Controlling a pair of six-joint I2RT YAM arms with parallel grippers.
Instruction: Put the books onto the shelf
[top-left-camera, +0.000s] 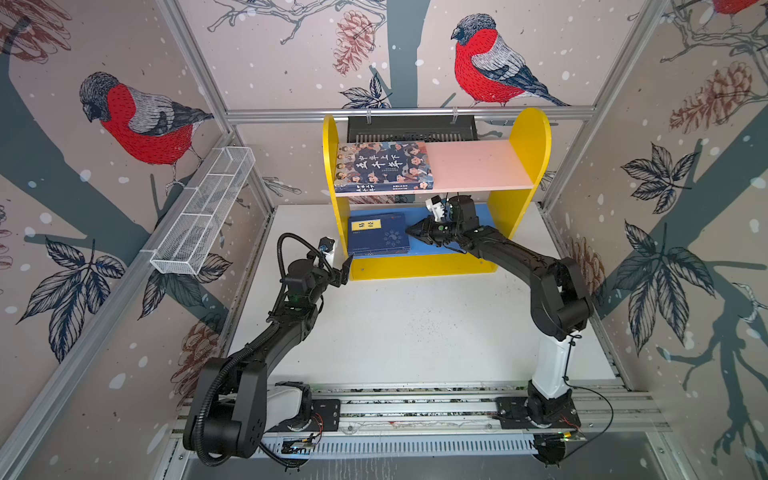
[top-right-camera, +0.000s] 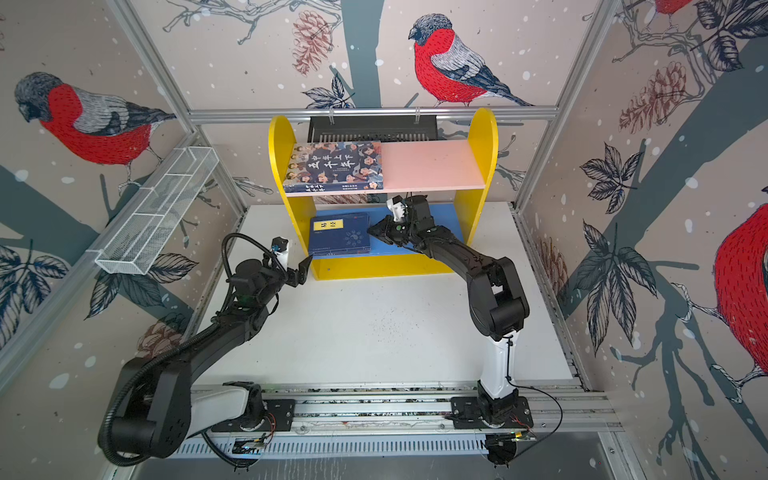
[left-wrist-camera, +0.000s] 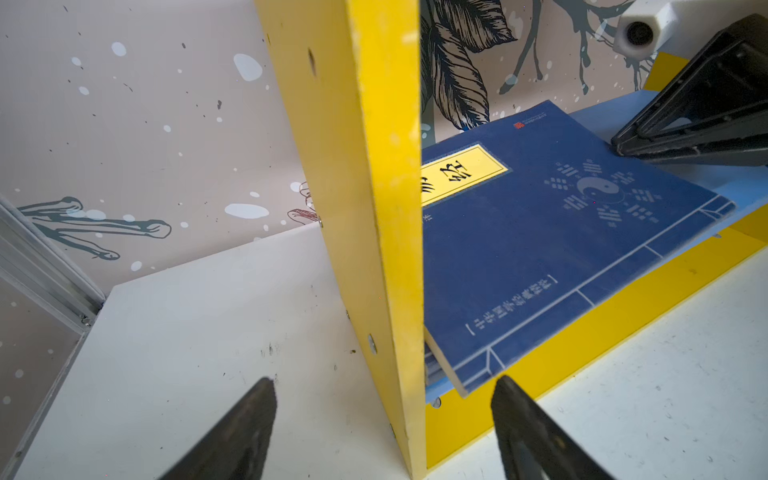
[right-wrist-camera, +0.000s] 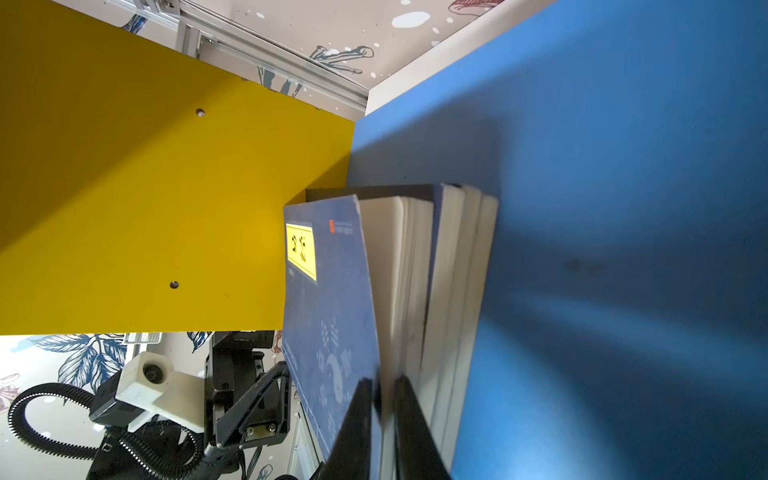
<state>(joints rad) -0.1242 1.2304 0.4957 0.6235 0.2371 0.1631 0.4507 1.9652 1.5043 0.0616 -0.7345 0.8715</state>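
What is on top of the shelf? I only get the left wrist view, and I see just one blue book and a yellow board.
Observer: The big book with faces lies flat on the pink upper board, at its left end.
Operator: Is the blue book alone?
Observer: No. The right wrist view shows a stack of navy books, several page blocks.
Operator: Is the other hand open?
Observer: The right hand is shut, tips at the stack's page edge.
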